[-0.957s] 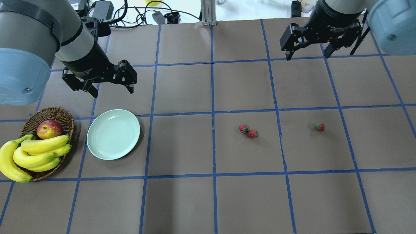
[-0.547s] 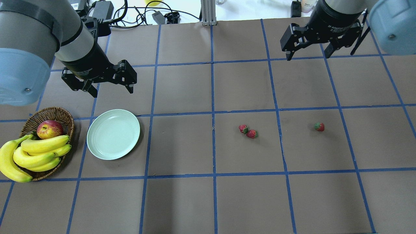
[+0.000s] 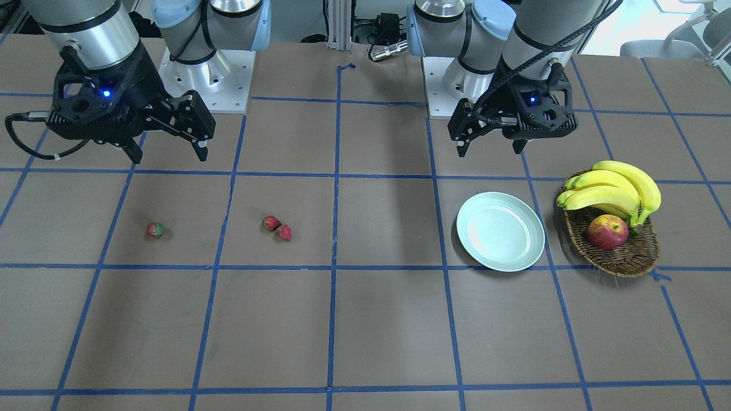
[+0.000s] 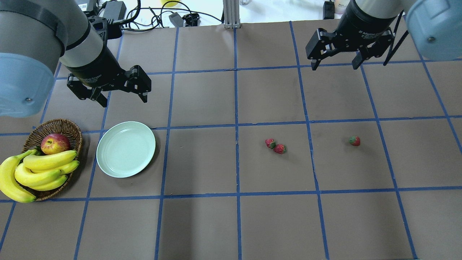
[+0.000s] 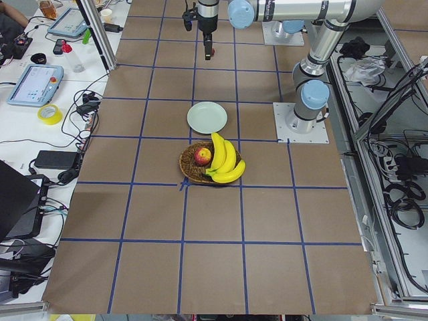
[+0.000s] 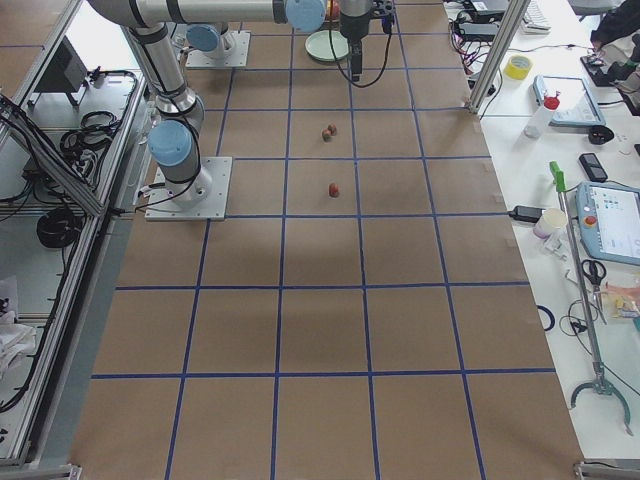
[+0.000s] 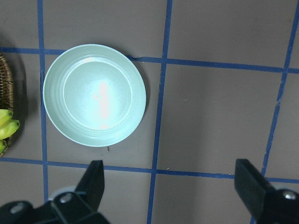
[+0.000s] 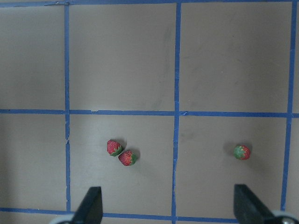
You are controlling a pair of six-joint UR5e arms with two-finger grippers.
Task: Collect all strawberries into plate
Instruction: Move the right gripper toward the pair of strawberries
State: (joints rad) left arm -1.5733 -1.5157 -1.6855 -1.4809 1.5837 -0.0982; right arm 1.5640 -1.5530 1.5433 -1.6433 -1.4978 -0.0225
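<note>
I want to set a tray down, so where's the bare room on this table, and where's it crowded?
Bare: the squares between the plate and the paired strawberries, and the whole row on the operators' side. Crowded: where the plate sits beside the basket.

Wicker basket [image 4: 68, 125] sits at the left end of the table [image 4: 202, 159]. Banana bunch [image 4: 43, 162] lies in it and overhangs the near-left rim. Red-yellow apple [image 4: 55, 143] is in the basket's far part, right beside the bananas. Table is brown, gridded with blue tape [image 4: 236, 108]. Black adapter [image 4: 114, 10] and aluminium post [image 4: 229, 14] stand past the far edge. Bench [image 5: 63, 73] past the far edge holds a yellow tape roll [image 5: 44, 119] and a tablet [image 5: 35, 85].
</note>
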